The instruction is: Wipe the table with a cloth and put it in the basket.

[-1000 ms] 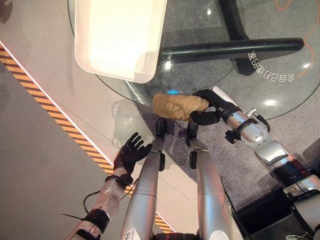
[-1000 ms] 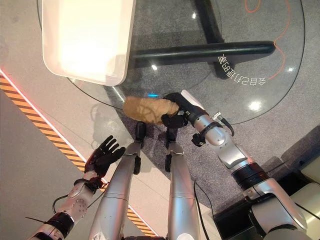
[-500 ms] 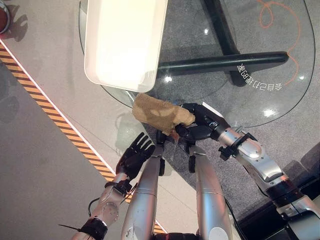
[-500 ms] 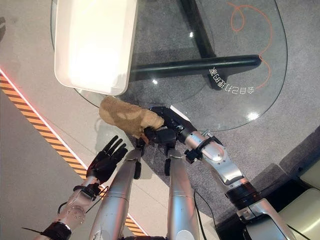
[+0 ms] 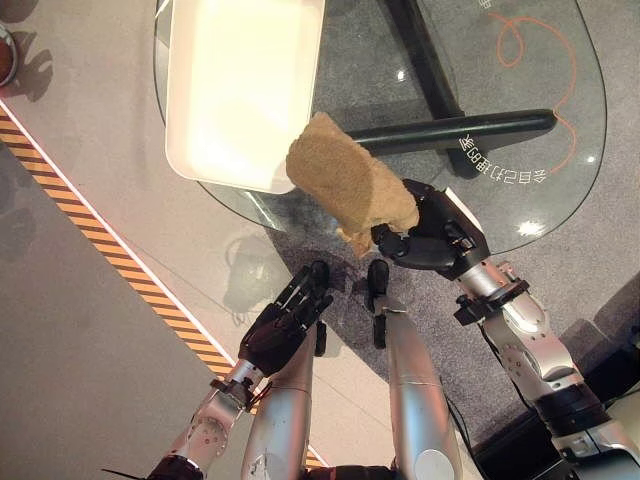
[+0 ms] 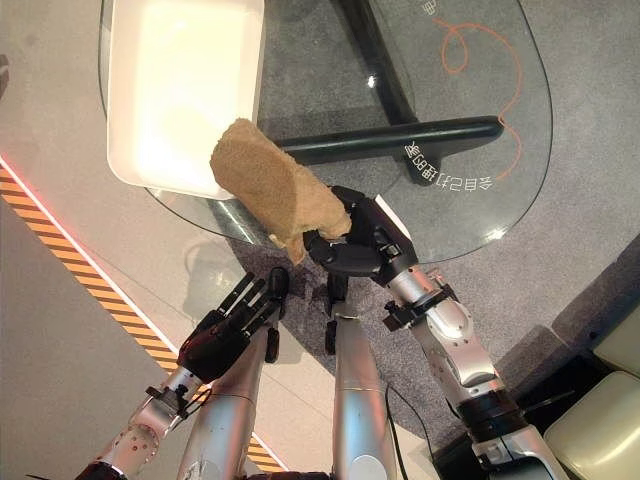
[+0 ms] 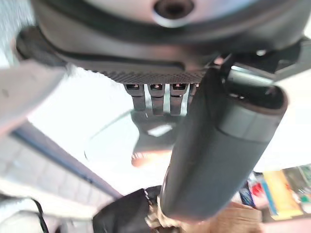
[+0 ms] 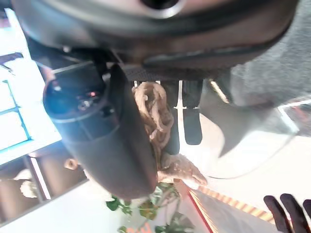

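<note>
The right hand [image 5: 432,238] pinches one end of the tan cloth [image 5: 345,183], its fingers and thumb curled round a bunched corner; the right wrist view shows the twisted cloth [image 8: 154,116] gripped between the thumb and the fingers. From that grip the cloth reaches toward the white basket [image 5: 215,90], its far end lying over or just above the basket's near corner, though whether it touches the rim is hard to tell from above. The basket sits on the round glass table [image 5: 560,170], on the robot's left part of it, and the table's black base [image 5: 450,128] shows through the glass. An orange line is printed on the glass at the far side of the table. The left hand [image 5: 280,328] hangs low beside the table's near edge, well apart from the cloth, its fingers straight and slightly spread, holding nothing. A striped floor tape [image 5: 110,255] runs diagonally across the floor on the robot's left.
</note>
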You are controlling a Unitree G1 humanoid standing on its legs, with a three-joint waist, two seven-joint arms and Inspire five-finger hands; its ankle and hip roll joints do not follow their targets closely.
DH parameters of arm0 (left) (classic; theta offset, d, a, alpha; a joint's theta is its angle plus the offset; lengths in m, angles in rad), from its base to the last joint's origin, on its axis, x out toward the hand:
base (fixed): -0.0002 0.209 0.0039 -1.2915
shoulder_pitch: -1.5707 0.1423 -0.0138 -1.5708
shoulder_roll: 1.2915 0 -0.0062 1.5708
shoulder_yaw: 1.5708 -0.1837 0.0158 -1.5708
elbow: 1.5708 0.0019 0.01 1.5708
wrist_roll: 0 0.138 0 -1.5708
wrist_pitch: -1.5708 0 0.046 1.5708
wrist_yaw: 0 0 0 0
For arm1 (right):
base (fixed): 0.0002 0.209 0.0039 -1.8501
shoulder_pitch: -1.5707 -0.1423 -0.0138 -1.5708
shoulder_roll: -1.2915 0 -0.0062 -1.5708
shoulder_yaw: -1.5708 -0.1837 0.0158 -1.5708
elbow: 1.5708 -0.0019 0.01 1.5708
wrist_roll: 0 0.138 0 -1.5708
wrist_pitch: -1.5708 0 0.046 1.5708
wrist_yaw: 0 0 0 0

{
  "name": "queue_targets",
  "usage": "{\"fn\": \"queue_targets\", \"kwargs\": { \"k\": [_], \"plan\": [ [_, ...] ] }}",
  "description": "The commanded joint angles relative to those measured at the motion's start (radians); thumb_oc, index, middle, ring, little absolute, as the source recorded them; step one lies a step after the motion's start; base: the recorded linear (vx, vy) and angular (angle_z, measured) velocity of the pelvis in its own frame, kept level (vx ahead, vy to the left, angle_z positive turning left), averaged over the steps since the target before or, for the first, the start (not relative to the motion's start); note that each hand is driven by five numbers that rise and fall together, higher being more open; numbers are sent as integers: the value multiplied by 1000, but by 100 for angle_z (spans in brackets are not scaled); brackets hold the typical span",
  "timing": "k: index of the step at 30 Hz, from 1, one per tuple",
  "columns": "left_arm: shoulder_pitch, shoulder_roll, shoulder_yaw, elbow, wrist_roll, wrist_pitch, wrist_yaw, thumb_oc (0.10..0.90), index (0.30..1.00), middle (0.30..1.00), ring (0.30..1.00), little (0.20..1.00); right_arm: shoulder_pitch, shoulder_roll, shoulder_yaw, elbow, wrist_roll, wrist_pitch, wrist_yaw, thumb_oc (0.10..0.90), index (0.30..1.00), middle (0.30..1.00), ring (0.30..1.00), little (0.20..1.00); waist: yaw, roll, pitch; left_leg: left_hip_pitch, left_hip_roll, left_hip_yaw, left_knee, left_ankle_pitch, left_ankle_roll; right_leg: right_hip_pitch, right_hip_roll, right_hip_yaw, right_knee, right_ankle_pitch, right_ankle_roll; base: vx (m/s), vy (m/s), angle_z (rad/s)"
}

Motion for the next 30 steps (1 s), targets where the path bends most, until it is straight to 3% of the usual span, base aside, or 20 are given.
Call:
{"fn": "queue_targets", "kwargs": {
  "k": [1,5,13,19,23,30],
  "plan": [
    [112,16,-2,-163,-70,22,-178,800,900,900,900,900,0,-5,-61,-267,65,-188,14,100,300,300,300,200,17,21,-27,39,20,65,71,-103,58,61,57,-13,-90,67,-11,1,-5,-5],
    [89,26,-18,-213,-116,30,-244,800,900,900,900,900,9,-1,-62,-271,94,-213,29,100,300,300,300,200,10,13,-27,37,23,70,76,-107,59,59,58,-9,-92,73,-11,0,-2,-1],
    [17,40,-41,-294,-210,-3,-232,800,900,900,900,900,-2,-8,-15,-299,98,-204,51,100,300,300,300,200,2,-4,-27,25,29,76,84,-107,59,52,60,-1,-95,82,-9,9,-2,-4],
    [-51,71,-45,-332,-236,-37,-122,800,900,900,900,900,-14,-21,30,-319,113,-175,105,100,300,300,300,200,-1,-13,-27,19,28,73,87,-102,60,49,60,3,-97,87,-5,0,0,0],
    [-98,95,-45,-338,-166,-76,-71,800,900,900,900,900,-34,-42,76,-326,56,-133,140,100,300,300,300,200,1,-19,-27,15,27,71,90,-99,59,46,59,2,-96,90,-3,0,0,0],
    [-173,145,-26,-308,-123,-150,52,800,900,900,900,900,-73,-89,113,-306,100,-117,239,100,300,300,300,200,4,-23,-27,2,26,63,111,-100,56,37,58,3,-78,85,-2,0,0,0]
  ]
}}
